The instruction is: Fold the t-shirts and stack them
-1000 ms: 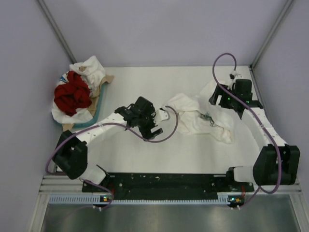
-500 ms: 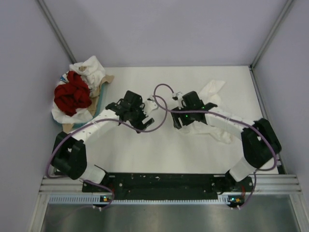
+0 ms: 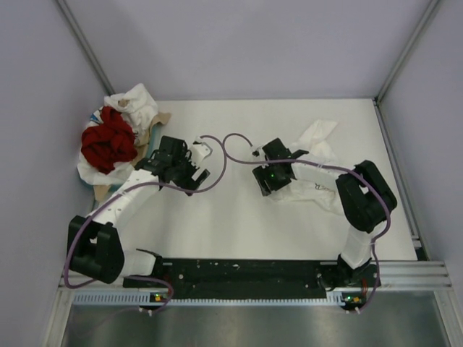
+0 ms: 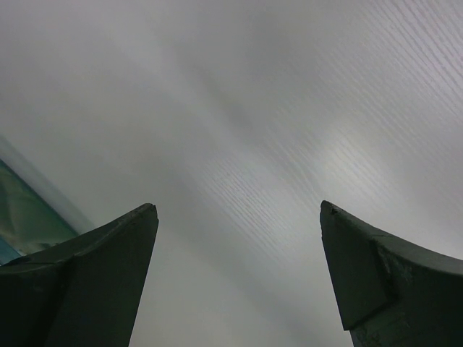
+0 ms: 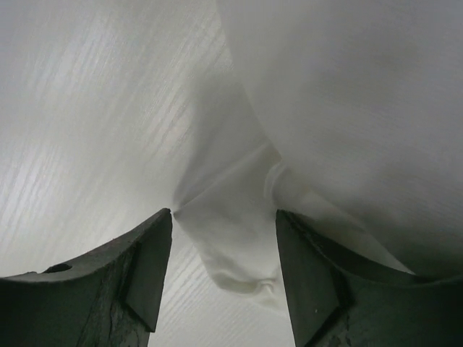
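Right gripper [image 5: 223,217]: fingers apart and low over the table, with a rumpled corner of a white cloth t-shirt [image 5: 347,108] lying between them. From where I stand it looks straddled rather than pinched.
White t-shirt: it spreads away from that gripper toward the right arm's side, crumpled, with no neat edge or crease to be seen.
Left gripper [image 4: 239,210]: jaws wide apart, holding nothing, hovering over the bare white table [image 3: 231,217].
Teal-rimmed tray [image 4: 22,210]: just beside the left gripper, on its outer side.
Heap on the tray: beyond the left gripper, bunched deep red t-shirts [image 3: 107,141] tangled with more white t-shirts [image 3: 137,101].
Done: nothing, I'd judge. There is no folded shirt and no stack anywhere.
Left: nearly everything. This first shirt has to be spread flat and folded, then every shirt in the heap.
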Available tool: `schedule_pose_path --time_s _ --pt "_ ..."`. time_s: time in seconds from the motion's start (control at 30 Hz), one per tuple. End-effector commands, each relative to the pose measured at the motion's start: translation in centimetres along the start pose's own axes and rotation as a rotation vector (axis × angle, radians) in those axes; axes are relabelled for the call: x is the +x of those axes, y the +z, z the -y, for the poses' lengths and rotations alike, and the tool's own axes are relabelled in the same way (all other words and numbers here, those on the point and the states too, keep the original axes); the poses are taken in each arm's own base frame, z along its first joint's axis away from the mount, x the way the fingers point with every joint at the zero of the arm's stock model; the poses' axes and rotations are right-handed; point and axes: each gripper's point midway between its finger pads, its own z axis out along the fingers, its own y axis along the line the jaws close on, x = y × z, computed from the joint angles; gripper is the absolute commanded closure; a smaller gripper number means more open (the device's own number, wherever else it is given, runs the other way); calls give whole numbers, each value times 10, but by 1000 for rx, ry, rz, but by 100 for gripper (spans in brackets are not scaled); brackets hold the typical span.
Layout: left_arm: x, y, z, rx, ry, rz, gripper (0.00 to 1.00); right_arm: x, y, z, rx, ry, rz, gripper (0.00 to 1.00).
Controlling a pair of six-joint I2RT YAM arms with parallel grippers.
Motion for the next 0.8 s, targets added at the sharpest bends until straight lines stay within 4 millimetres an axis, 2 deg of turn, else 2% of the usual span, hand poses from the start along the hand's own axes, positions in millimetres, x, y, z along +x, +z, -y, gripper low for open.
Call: schedule_pose_path --time_s 0.0,0.07,0.17,0.23,0.3,0.37,0.4,0.47,0.5,0.53,0.57,0.63,0.7,0.77 --pt "-18 -10 -7 -22 3 67 3 28 16 -6 28 -28 -91 43" --pt "-21 -12 -6 -19 2 74 3 36 21 -3 56 -31 -123 50" --pt "-22 -16 -9 -30 1 79 3 43 21 1 76 -32 -146 72" --pt "-24 -19 -9 -33 5 86 3 37 15 -4 53 -35 -117 99" --pt "-24 -22 -7 -28 12 92 3 20 2 -10 30 -45 -44 100" --pt "-26 -26 -5 -21 18 104 3 -12 -29 -20 -11 -63 72 100" --pt "-27 -27 -5 -19 22 110 3 -28 -47 -29 -48 -76 134 100" --pt "-28 -27 -5 -23 19 119 3 -68 -108 -52 -148 -110 321 100" --pt "-28 -24 -5 -20 10 115 3 -85 -145 -62 -188 -132 424 100" --pt "-28 -21 -2 0 8 112 3 -103 -194 -69 -204 -153 555 100" --pt "-28 -18 1 26 8 105 4 -114 -230 -72 -203 -171 646 100" --pt "-32 -16 13 99 1 102 5 -128 -308 -75 -192 -213 830 100" --pt "-44 -17 22 147 9 126 5 -132 -367 -75 -181 -253 948 100" --pt "-60 -19 32 164 46 158 3 -129 -409 -74 -166 -269 1034 100"
